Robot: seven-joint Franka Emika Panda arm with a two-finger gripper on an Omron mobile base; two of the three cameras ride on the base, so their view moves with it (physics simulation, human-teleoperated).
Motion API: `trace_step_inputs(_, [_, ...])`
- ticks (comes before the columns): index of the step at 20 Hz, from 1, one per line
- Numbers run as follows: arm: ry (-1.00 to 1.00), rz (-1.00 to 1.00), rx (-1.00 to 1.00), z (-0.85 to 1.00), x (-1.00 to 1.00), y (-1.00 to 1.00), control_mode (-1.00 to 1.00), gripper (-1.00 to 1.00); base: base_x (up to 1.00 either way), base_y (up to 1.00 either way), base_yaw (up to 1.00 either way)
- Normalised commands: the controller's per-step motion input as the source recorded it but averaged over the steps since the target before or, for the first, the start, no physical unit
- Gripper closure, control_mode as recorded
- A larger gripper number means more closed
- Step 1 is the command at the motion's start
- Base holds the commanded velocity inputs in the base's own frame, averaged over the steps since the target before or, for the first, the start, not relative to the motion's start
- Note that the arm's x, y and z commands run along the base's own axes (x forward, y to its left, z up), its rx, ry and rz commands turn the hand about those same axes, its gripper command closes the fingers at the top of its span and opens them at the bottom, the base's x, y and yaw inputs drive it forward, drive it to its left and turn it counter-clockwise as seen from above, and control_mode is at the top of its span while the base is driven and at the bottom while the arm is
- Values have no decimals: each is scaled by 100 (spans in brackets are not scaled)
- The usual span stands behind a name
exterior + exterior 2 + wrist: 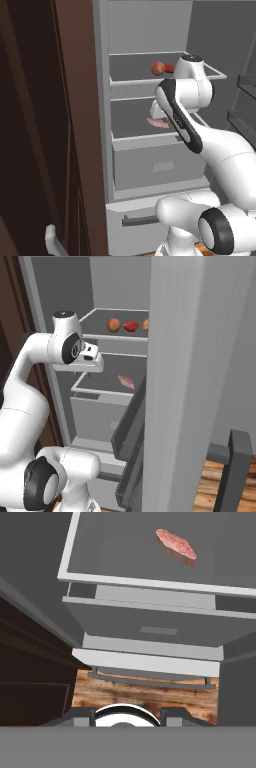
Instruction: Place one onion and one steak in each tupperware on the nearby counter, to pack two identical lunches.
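Observation:
The fridge stands open. A round brown onion (158, 68) (113, 324) lies on its upper shelf beside a red piece (131, 326). At the door's edge another roundish orange thing (146, 325) is partly hidden. A pink steak (157, 122) (126, 381) (176, 543) lies on the middle shelf (150, 583). My gripper (85, 367) hovers in front of that shelf's left front edge, pointing down, short of the steak. Its fingers are open, and nothing shows in them. The tupperware and the counter are out of view.
The open fridge door (200, 381) with its dark bins (130, 431) stands close on the right. A dark brown cabinet wall (40, 125) rises on the left. Under the shelves are a grey drawer (160, 167) (160, 629) and wooden floor (145, 694).

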Motion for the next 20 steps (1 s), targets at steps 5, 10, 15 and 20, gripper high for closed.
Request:
trace_step_inputs(5, [-6, 0, 2, 8, -3, -8, -100, -100, 0, 0, 0])
trace_step_inputs(10, [-19, -1, 2, 23, -8, -29, -100, -100, 0, 0, 0])
trace_step_inputs(15, [-20, 0, 2, 28, 0, -13, -100, -100, 0, 0, 0])
trace_step_inputs(20, [-16, 0, 4, 43, 3, -3, -100, -100, 0, 0, 0])
